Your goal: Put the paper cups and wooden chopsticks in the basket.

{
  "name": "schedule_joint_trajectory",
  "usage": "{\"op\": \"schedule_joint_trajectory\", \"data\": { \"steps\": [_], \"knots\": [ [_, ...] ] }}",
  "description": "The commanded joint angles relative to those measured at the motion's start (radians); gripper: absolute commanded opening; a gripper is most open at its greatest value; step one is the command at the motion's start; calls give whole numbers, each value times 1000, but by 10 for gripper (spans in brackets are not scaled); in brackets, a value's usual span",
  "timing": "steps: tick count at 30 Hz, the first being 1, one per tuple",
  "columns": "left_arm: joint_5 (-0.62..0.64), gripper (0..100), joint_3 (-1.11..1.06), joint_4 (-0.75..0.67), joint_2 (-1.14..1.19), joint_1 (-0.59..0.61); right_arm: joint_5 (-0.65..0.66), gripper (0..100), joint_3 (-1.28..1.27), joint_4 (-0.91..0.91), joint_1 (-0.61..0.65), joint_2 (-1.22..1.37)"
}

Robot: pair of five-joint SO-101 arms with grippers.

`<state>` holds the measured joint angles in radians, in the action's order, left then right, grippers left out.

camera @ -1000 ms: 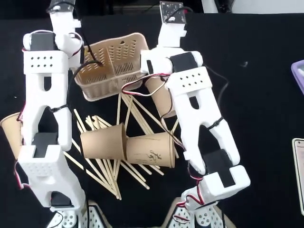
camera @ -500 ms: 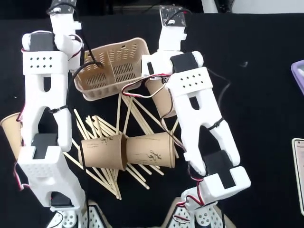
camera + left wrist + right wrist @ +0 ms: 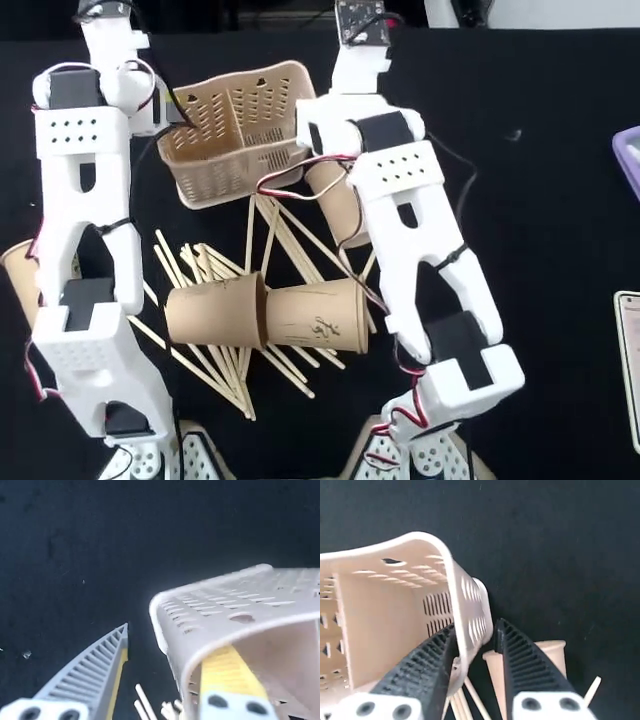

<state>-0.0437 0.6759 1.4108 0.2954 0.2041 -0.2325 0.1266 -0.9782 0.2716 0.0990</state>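
Releases basket (image 3: 240, 130) at upper centre, with right pincer (image 3: 475, 626) loosening off wall and left pincer (image 3: 175, 639) spread astride rim, leaving cups (image 3: 265, 315) and chopsticks (image 3: 290, 235) still out.

The tan plastic basket (image 3: 220, 176) sits behind the thin wooden chopsticks (image 3: 235, 380). Two brown paper cups (image 3: 265, 315) lie on them.

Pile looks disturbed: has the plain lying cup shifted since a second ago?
Yes. The plain cup slid toward the arm bases, level with the unmoved marked cup.

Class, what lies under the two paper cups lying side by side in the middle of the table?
Wooden chopsticks fan out beneath both paper cups; the stretches directly under them are covered.
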Motion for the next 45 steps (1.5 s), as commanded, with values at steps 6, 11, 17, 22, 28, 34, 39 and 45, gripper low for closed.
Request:
{"op": "schedule_joint_trajectory", "data": {
  "steps": [6, 11, 17, 22, 28, 34, 39, 45],
  "knots": [
    [120, 228, 265, -14, -5, 18, 138, 121, 202, 20, 81, -8],
    [118, 228, 266, 41, -5, 21, 146, 122, 203, -18, 64, -30],
    [121, 228, 266, -8, 41, 5, 146, 234, 202, -141, 52, -134],
    [121, 227, 266, 11, 127, -1, 146, 209, 194, -285, -37, -292],
    [114, 223, 275, 0, 189, -7, 256, 201, 147, -463, -132, -363],
    [66, 26, 266, -107, 236, -36, 393, 202, -65, -465, -137, -363],
    [5, 33, 275, -109, 279, -71, 423, 205, -344, -227, -137, -375],
    [-87, 30, 274, -107, 284, -79, 537, 205, -679, 3, -133, -553]
  ]
}}
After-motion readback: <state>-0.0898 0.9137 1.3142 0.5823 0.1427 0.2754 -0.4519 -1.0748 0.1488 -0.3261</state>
